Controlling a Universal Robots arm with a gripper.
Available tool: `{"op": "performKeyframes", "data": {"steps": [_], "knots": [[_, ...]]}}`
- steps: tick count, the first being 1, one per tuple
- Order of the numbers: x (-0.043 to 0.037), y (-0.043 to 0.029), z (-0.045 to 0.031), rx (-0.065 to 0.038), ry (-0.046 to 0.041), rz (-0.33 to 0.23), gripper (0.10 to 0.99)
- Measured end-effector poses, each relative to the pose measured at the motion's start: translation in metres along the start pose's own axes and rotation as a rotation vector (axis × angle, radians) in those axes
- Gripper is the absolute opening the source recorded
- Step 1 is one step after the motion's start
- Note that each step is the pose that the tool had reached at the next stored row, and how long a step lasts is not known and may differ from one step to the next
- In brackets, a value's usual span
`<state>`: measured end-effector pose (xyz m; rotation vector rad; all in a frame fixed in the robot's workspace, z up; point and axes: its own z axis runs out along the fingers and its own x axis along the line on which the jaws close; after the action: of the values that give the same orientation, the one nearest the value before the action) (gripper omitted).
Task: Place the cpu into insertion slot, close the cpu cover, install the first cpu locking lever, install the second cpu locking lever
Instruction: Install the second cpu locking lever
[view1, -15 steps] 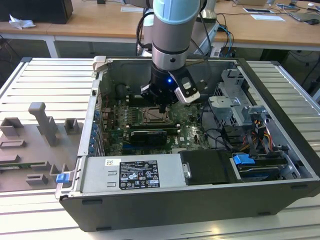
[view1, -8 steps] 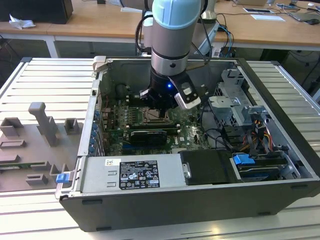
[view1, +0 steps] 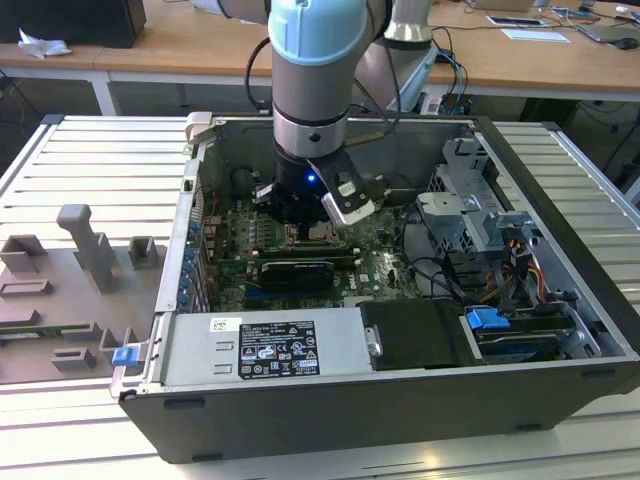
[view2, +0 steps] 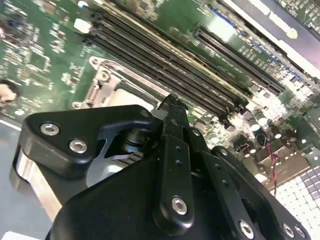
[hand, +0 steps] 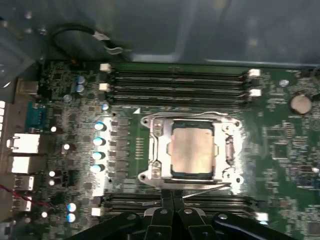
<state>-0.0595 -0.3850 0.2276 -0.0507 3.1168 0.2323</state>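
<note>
Gripper (hand: 171, 194) has its 2 fingers pressed together w/ nothing seen between them, and its tip hangs low at the edge of the socket (hand: 192, 174). Right by the tip is 1 thin silver lever (hand: 207, 189), lying along that side of the socket; can't tell if the tip touches it. The chip (hand: 192, 149) is already sitting flat in the socket, and the cover (hand: 156, 145) looks to be down around it like a frame. So I think the lever step is the one in hand, prob. the 1st. That step calls for a small, careful push on the thin rod to tuck it down w/o scraping the green board (hand: 285, 150). Count: 1 gripper, 1 chip, 1 socket, 1 cover, 1 lever I can make out, 2nd one not clear
</note>
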Motion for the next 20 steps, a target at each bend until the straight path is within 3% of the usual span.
{"op": "performKeyframes", "data": {"steps": [3, 5, 8, 9, 10, 13, 18, 20], "knots": [[0.0031, -0.0012, 0.0071, -0.003, 0.0014, -0.010, 0.106], [0.0053, -0.0057, 0.0070, -0.020, 0.0009, -0.010, 0.106], [0.0087, -0.0117, 0.0062, -0.052, -0.0005, -0.010, 0.106], [0.0101, -0.0129, 0.0065, -0.076, -0.0013, -0.010, 0.106], [0.0120, -0.0139, 0.0071, -0.090, -0.0016, -0.011, 0.106], [0.0171, -0.0171, 0.0111, -0.105, -0.0018, -0.014, 0.106], [0.0174, -0.0183, 0.0183, -0.121, -0.0019, -0.016, 0.106], [0.0175, -0.0189, 0.0214, -0.135, -0.0022, -0.017, 0.106]]}}
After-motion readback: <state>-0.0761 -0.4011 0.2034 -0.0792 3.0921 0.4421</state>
